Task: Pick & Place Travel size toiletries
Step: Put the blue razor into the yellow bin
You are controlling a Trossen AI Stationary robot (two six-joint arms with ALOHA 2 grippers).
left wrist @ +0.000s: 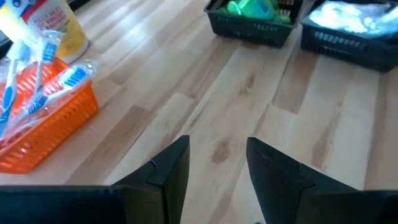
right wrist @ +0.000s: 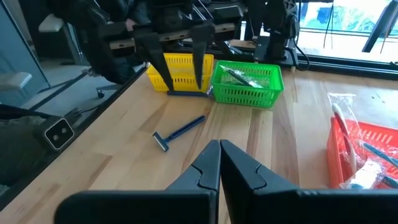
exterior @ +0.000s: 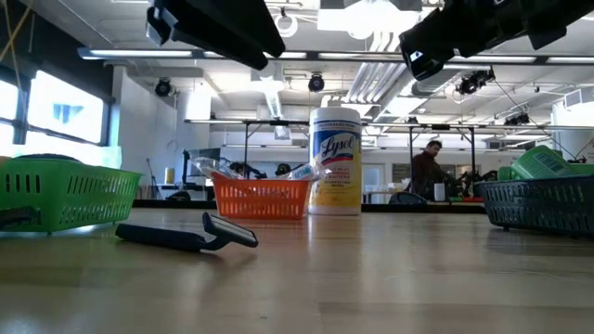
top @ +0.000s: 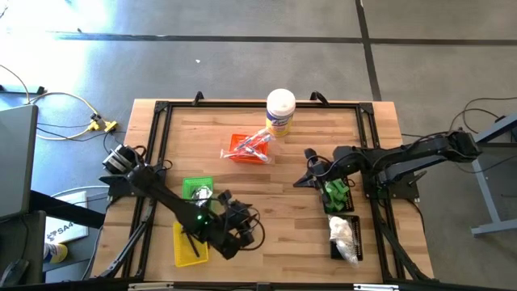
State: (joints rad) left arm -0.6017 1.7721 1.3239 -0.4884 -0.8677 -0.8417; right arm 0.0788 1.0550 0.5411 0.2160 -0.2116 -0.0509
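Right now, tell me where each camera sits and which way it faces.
High view: overhead, straight down on the table, both arms.
Low view: table height, level toward the Lysol canister; arms overhead.
Left wrist view: past the open left gripper toward the orange basket.
Right wrist view: past the shut right gripper toward the razor, green basket.
Shared: razor in low and right wrist views.

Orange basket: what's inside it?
The orange basket holds clear-wrapped toothbrushes with blue bristles, sticking out over the rim. Whatever lies lower down is hidden by the basket's walls and the wrappers.
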